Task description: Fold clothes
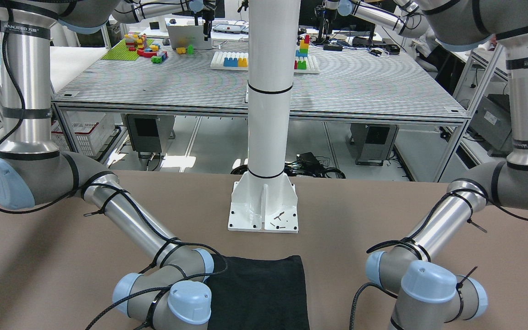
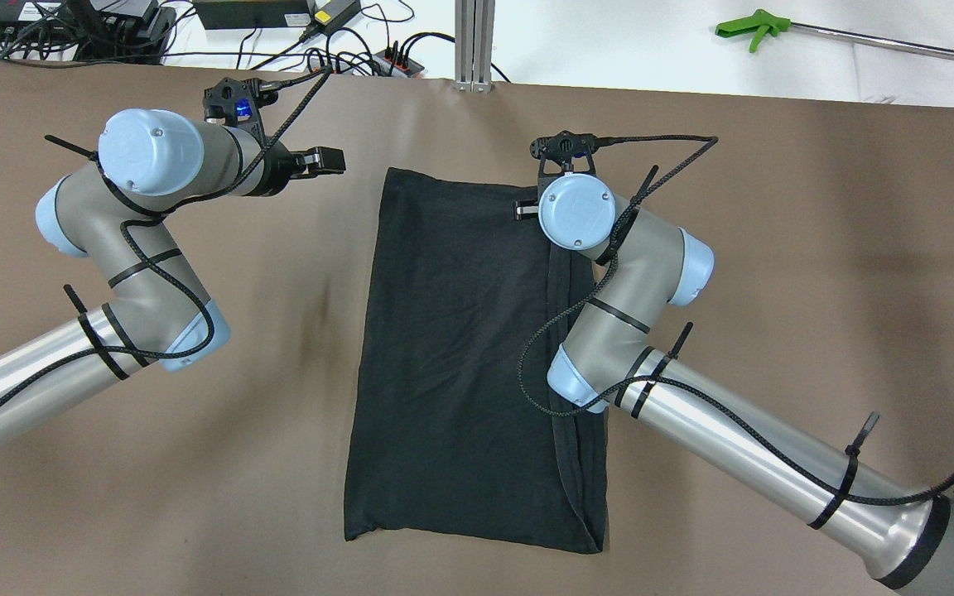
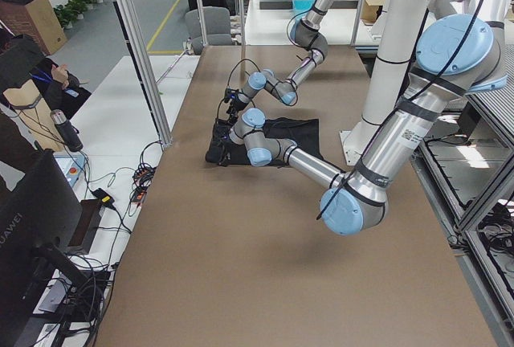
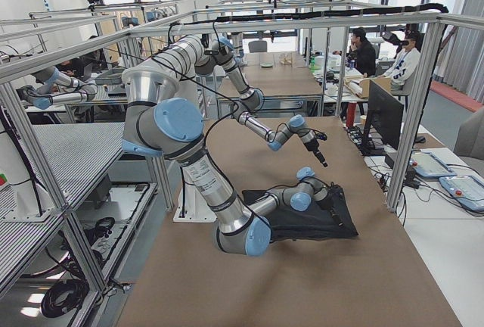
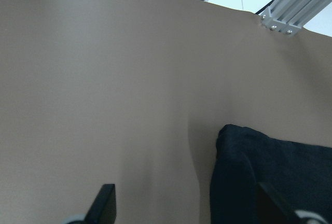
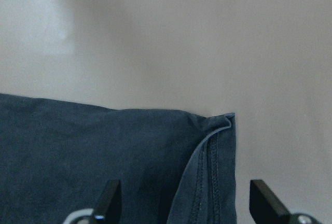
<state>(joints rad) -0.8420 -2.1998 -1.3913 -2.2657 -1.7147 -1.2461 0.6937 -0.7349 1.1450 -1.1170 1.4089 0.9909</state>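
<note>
L gripper (image 5: 188, 199) jaws apart, beside garment (image 2: 460, 348); R gripper (image 6: 187, 195) released (over hemmed corner).

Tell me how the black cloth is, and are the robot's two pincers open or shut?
black cloth: folded into a long rectangle, lying flat on the table, not held.
left pincer: open, empty, near one far corner of the cloth.
right pincer: open, empty, over the cloth's other far corner.
</note>
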